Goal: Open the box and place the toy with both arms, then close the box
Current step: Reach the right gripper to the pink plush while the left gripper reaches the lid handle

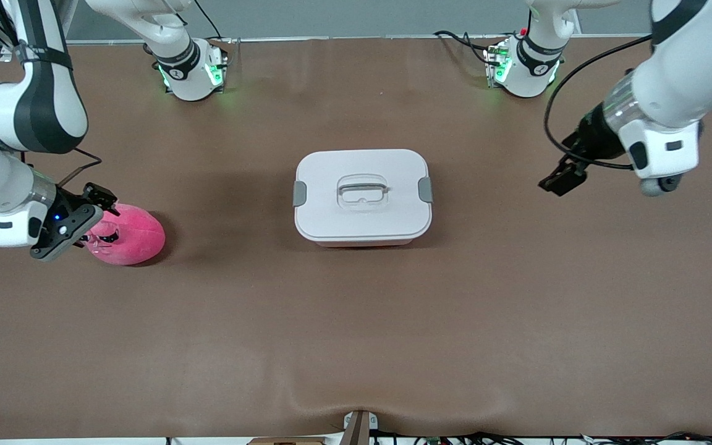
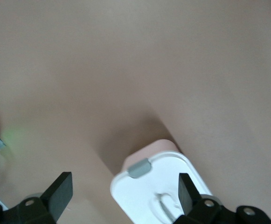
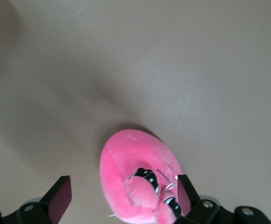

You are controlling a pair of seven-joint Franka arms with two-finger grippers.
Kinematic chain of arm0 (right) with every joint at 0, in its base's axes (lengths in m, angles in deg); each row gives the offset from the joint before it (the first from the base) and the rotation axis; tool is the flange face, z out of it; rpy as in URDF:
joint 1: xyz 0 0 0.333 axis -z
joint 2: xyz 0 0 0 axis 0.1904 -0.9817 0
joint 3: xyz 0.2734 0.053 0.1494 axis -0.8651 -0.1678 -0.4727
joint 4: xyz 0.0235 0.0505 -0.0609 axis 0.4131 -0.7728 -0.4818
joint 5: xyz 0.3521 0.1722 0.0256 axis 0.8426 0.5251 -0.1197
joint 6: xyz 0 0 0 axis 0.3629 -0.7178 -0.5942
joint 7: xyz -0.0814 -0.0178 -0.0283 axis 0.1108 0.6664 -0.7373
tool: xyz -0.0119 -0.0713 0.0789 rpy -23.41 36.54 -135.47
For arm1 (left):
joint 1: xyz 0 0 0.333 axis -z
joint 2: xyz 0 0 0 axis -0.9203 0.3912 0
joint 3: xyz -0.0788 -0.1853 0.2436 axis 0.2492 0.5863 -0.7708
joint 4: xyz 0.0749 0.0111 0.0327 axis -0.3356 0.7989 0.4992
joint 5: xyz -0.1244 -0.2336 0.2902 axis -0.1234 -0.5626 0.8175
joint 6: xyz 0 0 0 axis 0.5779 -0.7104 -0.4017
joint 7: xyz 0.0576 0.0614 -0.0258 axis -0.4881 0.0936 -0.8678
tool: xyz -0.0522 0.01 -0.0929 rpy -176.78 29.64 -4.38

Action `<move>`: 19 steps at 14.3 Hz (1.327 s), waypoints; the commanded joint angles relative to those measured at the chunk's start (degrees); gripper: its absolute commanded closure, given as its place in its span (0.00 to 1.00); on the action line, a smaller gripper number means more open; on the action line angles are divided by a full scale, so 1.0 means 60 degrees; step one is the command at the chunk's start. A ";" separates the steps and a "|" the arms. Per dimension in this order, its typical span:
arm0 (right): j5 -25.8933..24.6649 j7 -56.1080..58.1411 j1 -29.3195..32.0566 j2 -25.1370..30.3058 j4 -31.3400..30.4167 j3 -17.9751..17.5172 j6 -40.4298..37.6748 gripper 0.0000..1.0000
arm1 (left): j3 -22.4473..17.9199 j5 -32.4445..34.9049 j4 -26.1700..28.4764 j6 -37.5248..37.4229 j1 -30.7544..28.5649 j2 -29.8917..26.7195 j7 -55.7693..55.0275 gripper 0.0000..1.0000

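The box (image 1: 362,194) stands in the middle of the table with its white lid (image 1: 331,216) on and a grey clip (image 1: 300,193) at each end. It also shows in the left wrist view (image 2: 149,196). The pink plush toy (image 1: 127,238) lies on the table toward the right arm's end. My right gripper (image 1: 93,216) is open, high over the toy's eye end. In the right wrist view the toy (image 3: 135,172) lies between the spread jaws of my right gripper (image 3: 122,192). My left gripper (image 1: 559,179) is open and empty, over bare table beside the box; it also shows in its own wrist view (image 2: 124,189).
Both arm bases (image 1: 192,71) (image 1: 523,68) stand along the table's edge farthest from the front camera. A black cable (image 1: 554,111) loops by the left wrist. A small mount (image 1: 356,426) sits at the table edge nearest the front camera.
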 commanded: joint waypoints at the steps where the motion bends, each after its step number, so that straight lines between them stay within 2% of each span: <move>1: -0.0096 0.1655 0.0474 0.0019 -0.0497 -0.0022 0.0671 0.00 | 0.0284 -0.0024 -0.0098 0.0423 -0.0044 0.0263 -0.1262 0.00; 5: -0.0066 0.1968 0.0636 0.0048 -0.1070 -0.0008 0.0893 0.00 | 0.0328 0.0020 -0.0112 0.0832 0.0511 0.0453 -0.2770 0.00; 8: -0.0066 0.1968 0.0929 -0.0273 -0.1086 -0.0022 0.0951 0.00 | 0.0328 0.0122 -0.0113 0.1491 0.1023 0.0921 -0.4016 0.00; 12: 0.0006 0.1939 0.1091 -0.0625 -0.1159 -0.0022 0.0776 0.00 | 0.0328 0.1072 -0.0113 0.1918 0.2106 0.1508 -0.5612 0.00; 19: 0.0167 0.1925 0.1120 -0.1153 -0.1130 -0.0022 0.0790 0.00 | 0.0299 0.1148 -0.0156 0.2663 0.3148 0.2270 -0.7928 0.00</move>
